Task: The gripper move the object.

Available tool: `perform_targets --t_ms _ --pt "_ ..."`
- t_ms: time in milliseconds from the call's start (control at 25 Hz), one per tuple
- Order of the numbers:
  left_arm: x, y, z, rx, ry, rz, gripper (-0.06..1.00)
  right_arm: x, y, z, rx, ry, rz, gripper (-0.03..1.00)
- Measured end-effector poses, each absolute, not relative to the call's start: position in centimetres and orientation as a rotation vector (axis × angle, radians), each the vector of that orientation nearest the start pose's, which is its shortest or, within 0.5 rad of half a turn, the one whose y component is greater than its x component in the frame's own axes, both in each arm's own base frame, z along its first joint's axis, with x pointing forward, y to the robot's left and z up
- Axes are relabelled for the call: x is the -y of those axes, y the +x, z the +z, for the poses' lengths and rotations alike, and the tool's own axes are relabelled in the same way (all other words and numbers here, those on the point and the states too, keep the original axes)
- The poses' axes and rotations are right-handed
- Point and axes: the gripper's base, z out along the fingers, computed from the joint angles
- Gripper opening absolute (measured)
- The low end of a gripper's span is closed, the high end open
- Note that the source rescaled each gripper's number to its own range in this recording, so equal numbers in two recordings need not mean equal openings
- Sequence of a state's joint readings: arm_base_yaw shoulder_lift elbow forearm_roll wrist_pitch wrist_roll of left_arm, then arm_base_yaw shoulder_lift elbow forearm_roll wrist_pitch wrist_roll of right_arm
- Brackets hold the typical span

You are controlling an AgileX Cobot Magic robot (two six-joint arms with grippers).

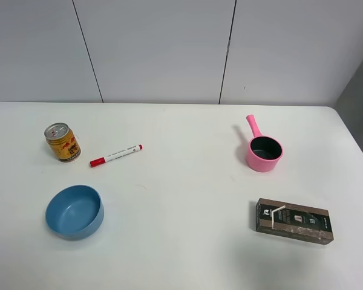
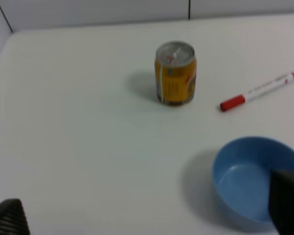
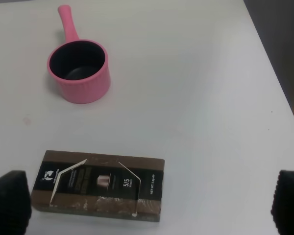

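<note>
The small yellow-gold can [image 1: 63,142] with red markings and a silver pull-tab top stands upright at the far left of the white table [image 1: 181,181]. It also shows in the left wrist view [image 2: 175,73]. My left gripper [image 2: 147,215] is open and empty. Only its black fingertips [image 2: 7,219] show, well short of the can. My right gripper [image 3: 149,205] is open and empty, its black fingertips [image 3: 10,200] well above the table. Neither gripper shows in the exterior high view.
A red-capped white marker [image 1: 115,155] lies just right of the can. A blue bowl [image 1: 74,211] sits in front of the can. A pink saucepan [image 1: 263,150] and the brown carton [image 1: 294,220] with white lines on its top are on the right side.
</note>
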State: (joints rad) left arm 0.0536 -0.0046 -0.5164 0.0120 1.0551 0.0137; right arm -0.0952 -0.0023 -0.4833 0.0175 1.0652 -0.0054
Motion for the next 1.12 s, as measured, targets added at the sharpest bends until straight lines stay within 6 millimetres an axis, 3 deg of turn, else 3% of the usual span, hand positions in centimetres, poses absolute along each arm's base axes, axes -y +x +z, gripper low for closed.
perform_targets --t_ms 1120 --pt "-0.03 -0.65 27.99 -2.028 -0.043 0.051 1.00 -0.17 -0.34 27.23 -2.061 0.092 -0.041 1.00"
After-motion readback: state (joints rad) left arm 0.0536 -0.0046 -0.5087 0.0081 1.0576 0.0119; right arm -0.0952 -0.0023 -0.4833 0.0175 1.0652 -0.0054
